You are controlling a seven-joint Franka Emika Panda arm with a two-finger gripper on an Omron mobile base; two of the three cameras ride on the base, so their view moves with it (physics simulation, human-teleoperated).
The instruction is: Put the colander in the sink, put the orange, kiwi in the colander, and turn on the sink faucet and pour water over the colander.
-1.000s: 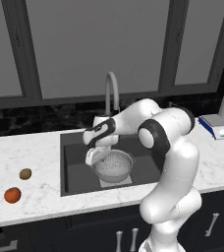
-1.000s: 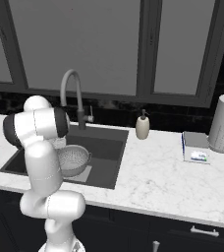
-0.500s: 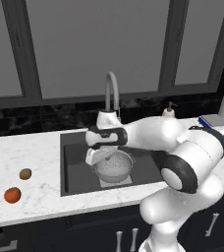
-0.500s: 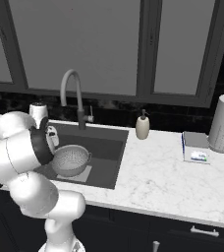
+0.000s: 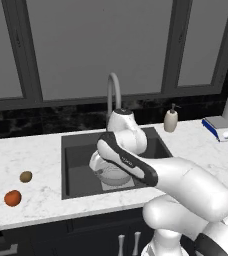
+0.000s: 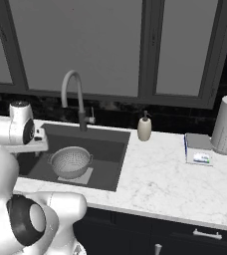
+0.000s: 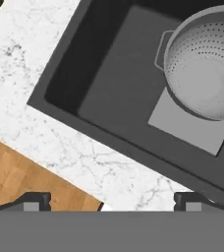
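colander (image 6: 70, 160) sitting in sink (image 6: 110, 162) on drain plate | gripper (image 7: 111, 202) hovering over sink's near-left rim, jaws spread, empty | orange (image 5: 12, 198), kiwi (image 5: 26, 176) lying left of sink

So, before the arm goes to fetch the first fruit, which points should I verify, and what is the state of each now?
1. Colander sits in the sink, over the drain plate: ok.
2. Colander is empty, ready for fruit: ok.
3. Gripper is open and holds nothing: ok.
4. Orange and kiwi lie apart on the counter left of the sink, nothing on top of them: ok.
5. Sink faucet is not running yet: ok.
6. Gripper is over a fruit: not ok, it looks down at the sink's edge.
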